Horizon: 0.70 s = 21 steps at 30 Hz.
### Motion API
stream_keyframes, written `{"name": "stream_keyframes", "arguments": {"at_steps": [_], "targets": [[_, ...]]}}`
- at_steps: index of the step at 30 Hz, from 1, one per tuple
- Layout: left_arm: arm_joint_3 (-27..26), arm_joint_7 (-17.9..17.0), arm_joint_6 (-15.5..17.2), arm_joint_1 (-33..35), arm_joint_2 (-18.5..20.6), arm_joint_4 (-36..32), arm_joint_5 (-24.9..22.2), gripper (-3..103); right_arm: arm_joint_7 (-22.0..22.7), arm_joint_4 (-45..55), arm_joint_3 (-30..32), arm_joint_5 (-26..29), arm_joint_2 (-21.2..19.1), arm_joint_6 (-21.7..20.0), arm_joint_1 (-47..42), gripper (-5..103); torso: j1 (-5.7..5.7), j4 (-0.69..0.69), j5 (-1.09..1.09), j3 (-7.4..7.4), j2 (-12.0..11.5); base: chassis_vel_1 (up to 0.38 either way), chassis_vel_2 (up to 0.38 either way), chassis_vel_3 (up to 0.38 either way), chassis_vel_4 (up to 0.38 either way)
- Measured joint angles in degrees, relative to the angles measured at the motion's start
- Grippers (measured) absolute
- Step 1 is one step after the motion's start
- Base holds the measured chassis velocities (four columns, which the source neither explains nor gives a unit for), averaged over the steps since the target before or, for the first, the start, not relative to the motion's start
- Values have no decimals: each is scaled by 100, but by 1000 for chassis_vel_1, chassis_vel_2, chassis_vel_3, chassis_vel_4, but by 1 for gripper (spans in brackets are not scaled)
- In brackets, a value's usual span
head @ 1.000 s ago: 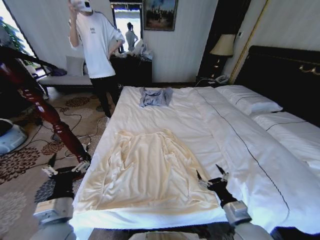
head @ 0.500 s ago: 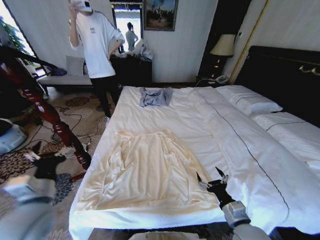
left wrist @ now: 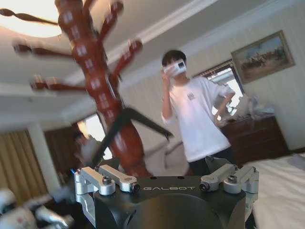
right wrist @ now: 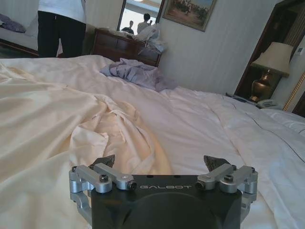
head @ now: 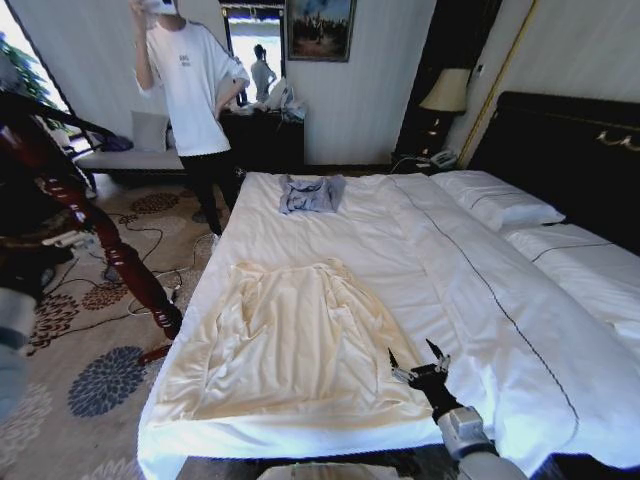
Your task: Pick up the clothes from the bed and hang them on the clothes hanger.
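Your right gripper [head: 418, 364] low at shirt [head: 295, 340] hem, jaws spread wide, empty. Thin fabric: risk pinching bed [head: 480, 300] sheet too. Left gripper [left wrist: 167, 183] raised toward hanger [left wrist: 125, 125], jaws open, empty.

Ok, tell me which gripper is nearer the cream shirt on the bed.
Right. The right gripper hovers open at the cream shirt's lower corner, over the bed. The left gripper is raised off to the side by the dark-red wooden post, away from the shirt.
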Motion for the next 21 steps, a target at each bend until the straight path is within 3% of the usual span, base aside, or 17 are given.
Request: {"name": "stream_keyframes", "arguments": {"at_steps": [2, 3, 6, 8, 13, 15, 18, 21], "targets": [[-35, -202, 343, -405, 405, -1, -76, 100, 2, -20, -32, -14, 46, -8, 15, 100, 0, -1, 0, 0, -1, 0, 0, 0, 0], [-35, -202, 343, -405, 405, -1, -76, 100, 2, -20, -32, -14, 46, -8, 15, 100, 0, -1, 0, 0, -1, 0, 0, 0, 0], [350, -724, 620, -1103, 1026, -4, -434, 100, 6, -24, -55, -52, 125, -17, 18, 100, 0, -3, 1, 0, 0, 0, 0, 0, 0], [564, -794, 632, -1298, 1236, -4, -416, 100, 8, -20, -46, -62, 155, -15, -4, 100, 0, -4, 4, 0, -1, 0, 0, 0, 0], [738, -662, 634, -1295, 1296, 142, -88, 100, 12, 13, 3, -68, 187, 2, -49, 100, -1, -2, 2, 0, 0, 0, 0, 0, 0], [744, -493, 632, -1208, 1232, 337, 302, 100, 14, 33, 19, -69, 206, 5, -59, 100, 0, -1, -1, 0, 0, 0, 0, 0, 0], [563, -341, 627, -1061, 1152, 546, 598, 102, 17, 41, 24, -77, 238, 5, -57, 100, 0, -1, 0, 0, 0, 0, 0, 0, 0], [-15, -19, 611, -654, 1028, 771, 920, 99, 20, 41, 10, -87, 238, 5, -62, 100, 0, -1, 2, 0, 0, 0, 0, 0, 0]]}}
